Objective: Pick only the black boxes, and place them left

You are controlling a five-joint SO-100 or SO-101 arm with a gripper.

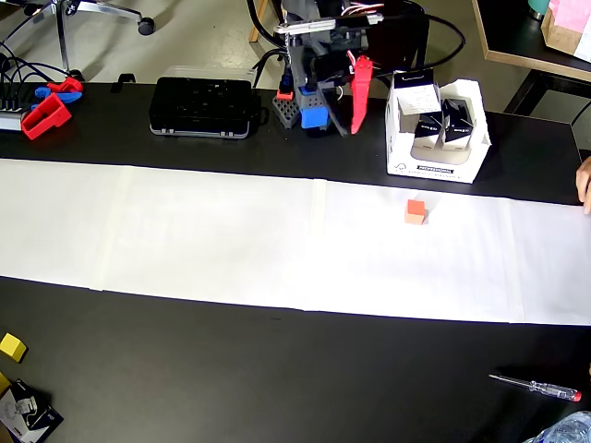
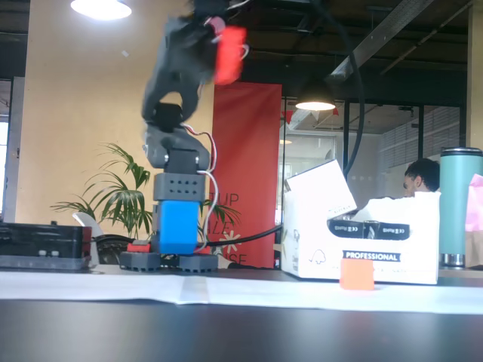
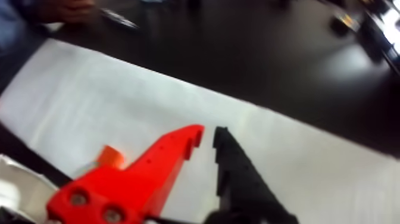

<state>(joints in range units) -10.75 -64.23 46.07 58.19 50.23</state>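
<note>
Two black boxes (image 1: 427,130) (image 1: 459,124) stand side by side inside an open white carton (image 1: 466,166) at the back right of the table in the overhead view. The fixed view shows their tops (image 2: 355,225) (image 2: 393,228) just above the carton's wall (image 2: 317,249). My gripper (image 1: 346,126) hangs folded back near the arm's base, left of the carton and clear of it. In the wrist view the gripper (image 3: 209,136) is high above the white paper, slightly open, with nothing between its red and black fingers.
An orange cube (image 1: 416,211) (image 2: 356,274) (image 3: 110,158) lies on the white paper strip (image 1: 185,231) in front of the carton. A flat black case (image 1: 201,106) sits at the back left. A screwdriver (image 1: 537,387) and a yellow cube (image 1: 12,347) lie near the front edge. A person's hand (image 1: 584,185) shows at the right edge.
</note>
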